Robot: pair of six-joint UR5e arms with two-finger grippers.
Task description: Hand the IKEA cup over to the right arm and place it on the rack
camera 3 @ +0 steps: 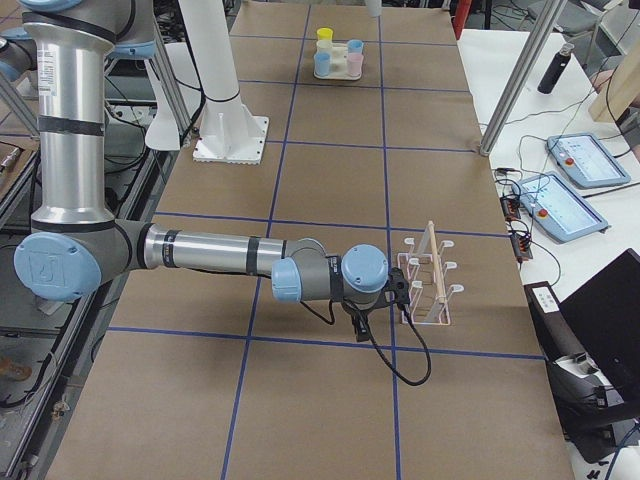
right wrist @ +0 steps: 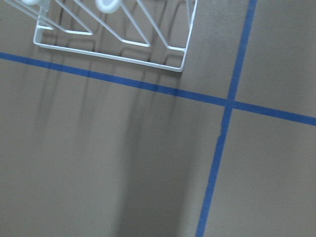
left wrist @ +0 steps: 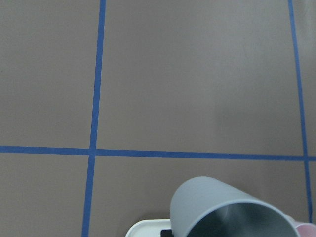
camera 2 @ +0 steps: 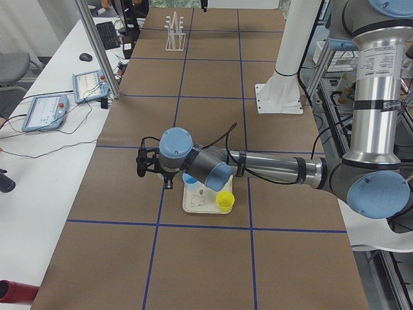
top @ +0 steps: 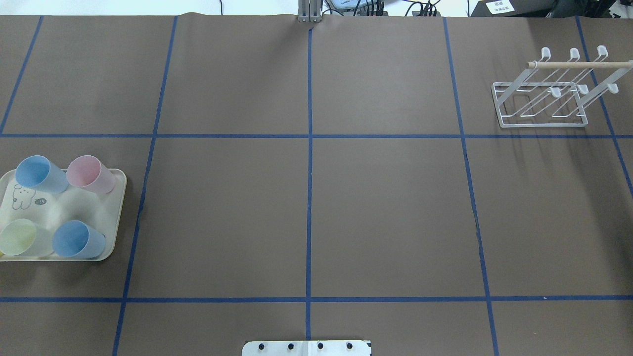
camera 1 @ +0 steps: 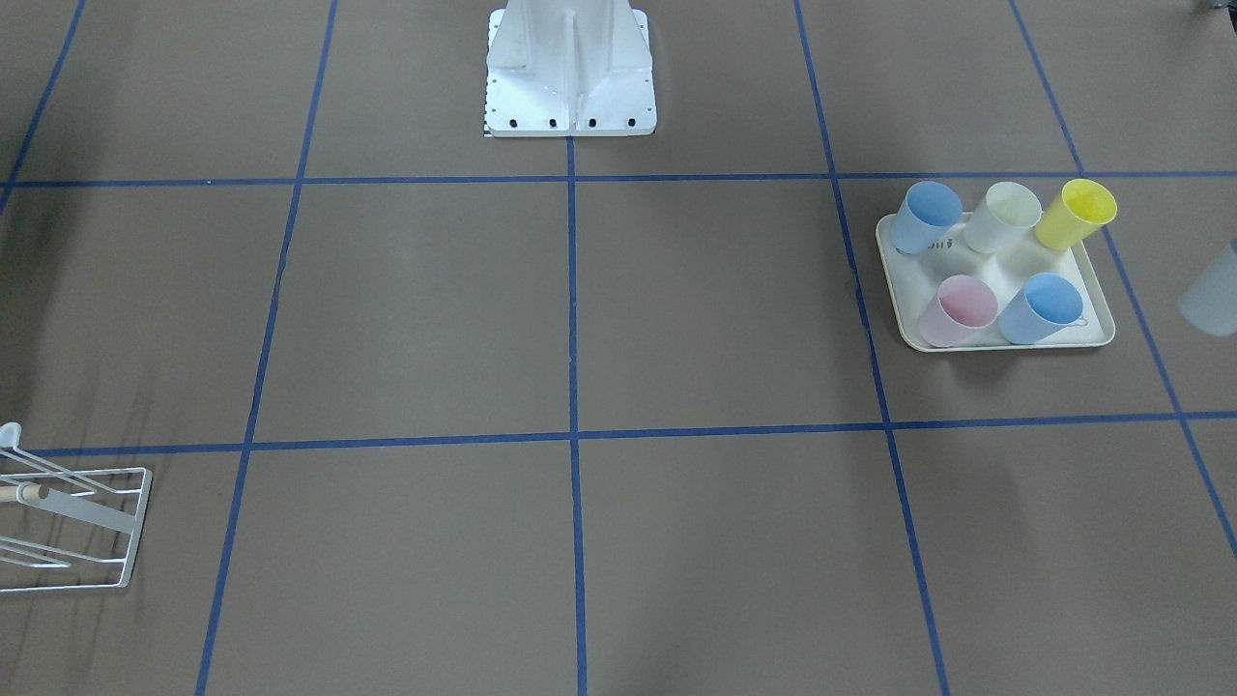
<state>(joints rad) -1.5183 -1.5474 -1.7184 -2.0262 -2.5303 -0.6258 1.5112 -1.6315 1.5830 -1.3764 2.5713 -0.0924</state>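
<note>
Five cups are standing on one cream tray [camera 1: 1005,273] at the right of the front-facing view: a blue cup [camera 1: 926,217], a second blue cup [camera 1: 1042,309], one pink cup [camera 1: 957,311], one cream-white cup [camera 1: 1002,217] and one yellow cup [camera 1: 1076,215]. One white wire rack [top: 541,106] is sitting at the overhead view's upper right, carrying one wooden dowel [top: 578,64] and six capped prongs. One left arm [camera 2: 271,169] and one right arm [camera 3: 200,250], two in all, are stretching across the side views. Two screens are lying at the right-side view's right edge: a nearer pendant [camera 3: 555,205] and a farther pendant [camera 3: 590,160].
</note>
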